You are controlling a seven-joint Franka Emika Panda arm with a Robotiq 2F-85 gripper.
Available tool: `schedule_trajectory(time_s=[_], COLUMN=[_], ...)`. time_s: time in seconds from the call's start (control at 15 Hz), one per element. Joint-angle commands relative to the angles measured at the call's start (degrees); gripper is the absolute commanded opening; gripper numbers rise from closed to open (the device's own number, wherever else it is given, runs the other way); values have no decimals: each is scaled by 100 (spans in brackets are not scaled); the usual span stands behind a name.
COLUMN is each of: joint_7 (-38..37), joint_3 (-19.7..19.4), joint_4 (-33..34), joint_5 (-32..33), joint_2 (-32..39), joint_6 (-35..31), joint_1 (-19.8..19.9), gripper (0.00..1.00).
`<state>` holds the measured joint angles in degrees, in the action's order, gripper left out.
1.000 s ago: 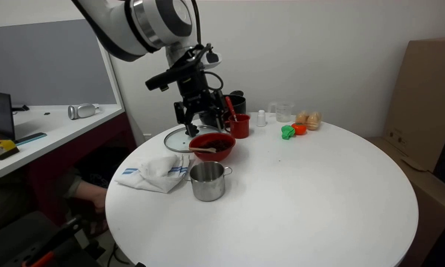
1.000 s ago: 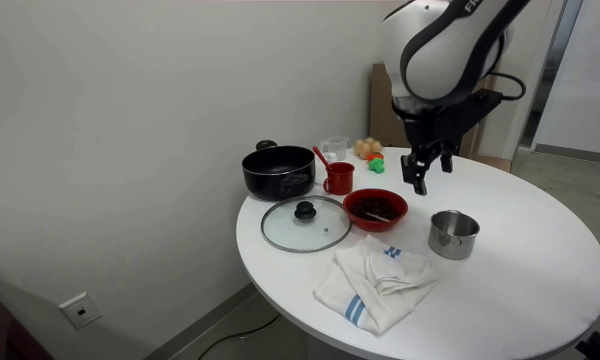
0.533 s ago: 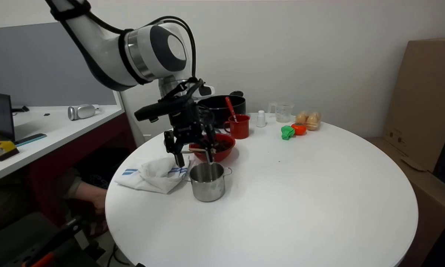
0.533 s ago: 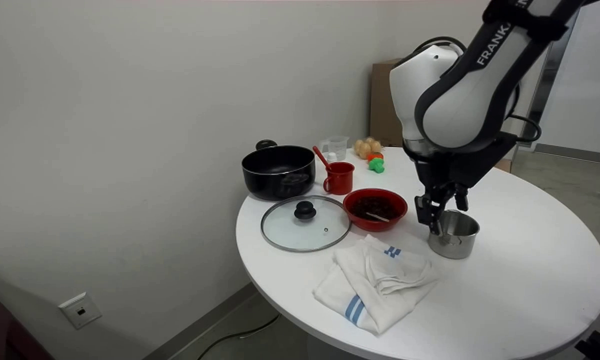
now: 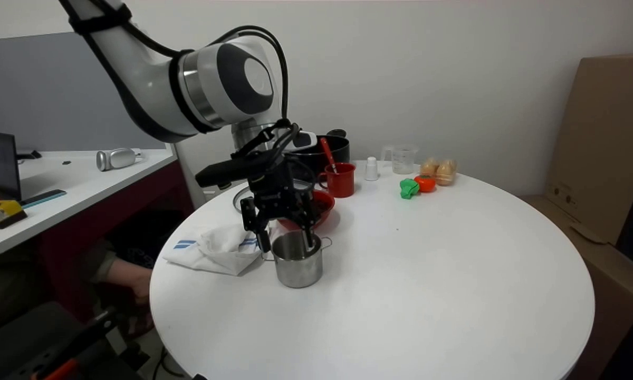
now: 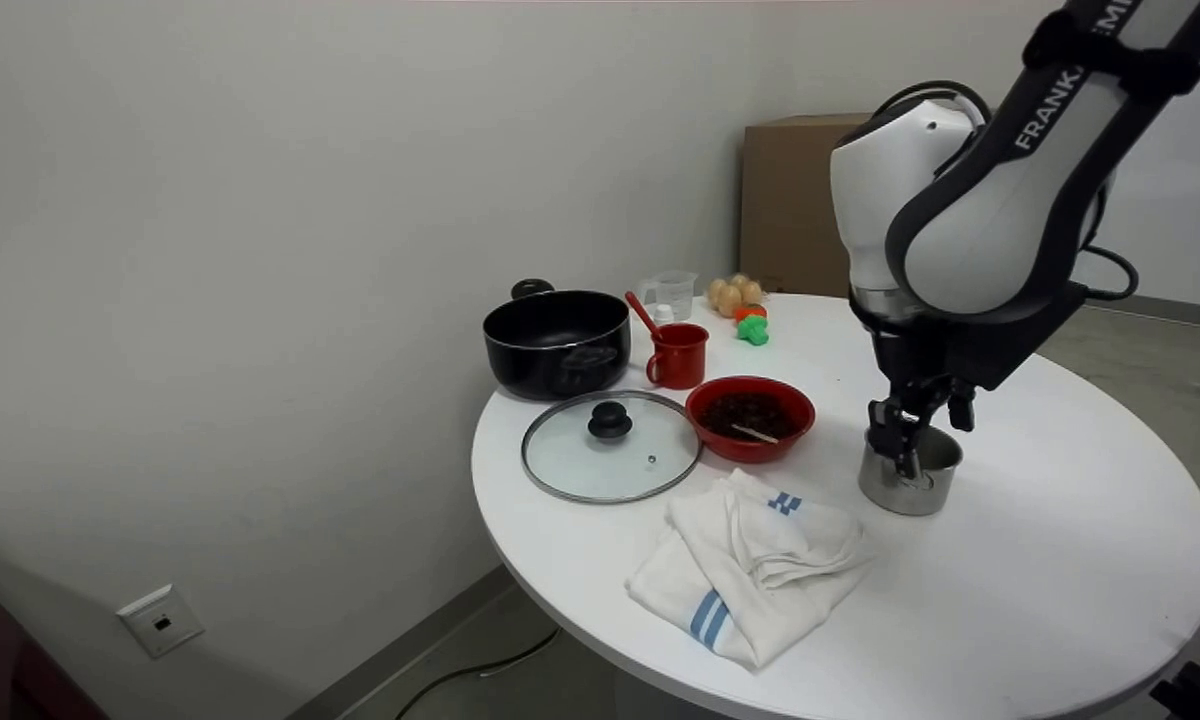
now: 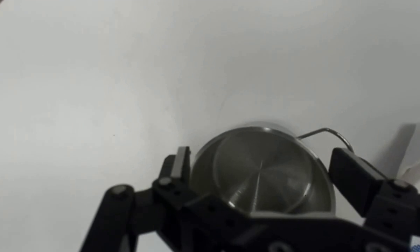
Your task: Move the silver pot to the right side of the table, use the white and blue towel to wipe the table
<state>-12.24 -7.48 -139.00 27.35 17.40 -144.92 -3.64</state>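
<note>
There is one silver pot (image 5: 299,274); one black pot (image 6: 550,370); one towel (image 6: 760,575); one lid (image 6: 612,460); one bowl (image 6: 747,453); one mug (image 6: 680,360).

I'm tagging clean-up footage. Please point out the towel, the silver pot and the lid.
Towel (image 6: 758,572): in an exterior view, on its folded white middle.
Silver pot (image 5: 299,270): in an exterior view, on its outer wall.
Lid (image 6: 608,460): in an exterior view, on its glass near the middle.

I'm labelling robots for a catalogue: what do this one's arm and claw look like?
The arm is white and rounded, with a silvery ring, black cables and white "FRANKA" lettering on a black stripe. The claw is mostly black, with two angular fingers.
</note>
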Motion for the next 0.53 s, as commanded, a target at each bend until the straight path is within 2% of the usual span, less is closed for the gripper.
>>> schedule_trajectory(time_s=[0.0,0.47], joint_7=[-185,-110], joint_3=[-127,-214], joint_4=[-301,-327], joint_5=[248,233], joint_2=[-165,-131], joint_6=[-331,-452], joint_1=[-30,-33], gripper=[100,100])
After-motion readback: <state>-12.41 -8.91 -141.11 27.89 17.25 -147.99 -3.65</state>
